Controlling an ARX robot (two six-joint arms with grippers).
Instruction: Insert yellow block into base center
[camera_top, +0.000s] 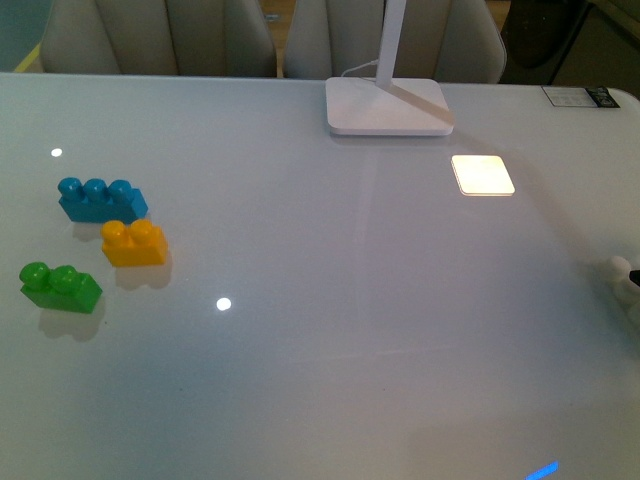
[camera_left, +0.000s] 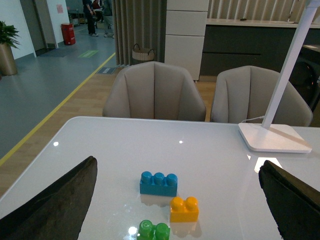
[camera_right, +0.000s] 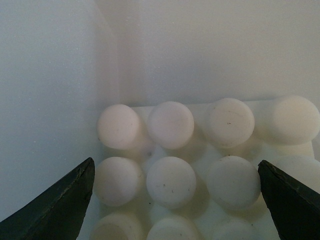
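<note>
Ideally the left claw (camera_left: 177, 161), jaws apart, should straddle only the yellow block (camera_top: 134, 243), left on the counter (camera_top: 330, 340) between the blue brick (camera_top: 100, 198) and green brick (camera_top: 60, 286), while the right claw (camera_right: 175, 167), also apart, hangs over the base (camera_right: 171, 125).

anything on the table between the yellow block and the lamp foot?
No. In the front view the table between the yellow block and the lamp foot is bare. The left wrist view shows the same.
</note>
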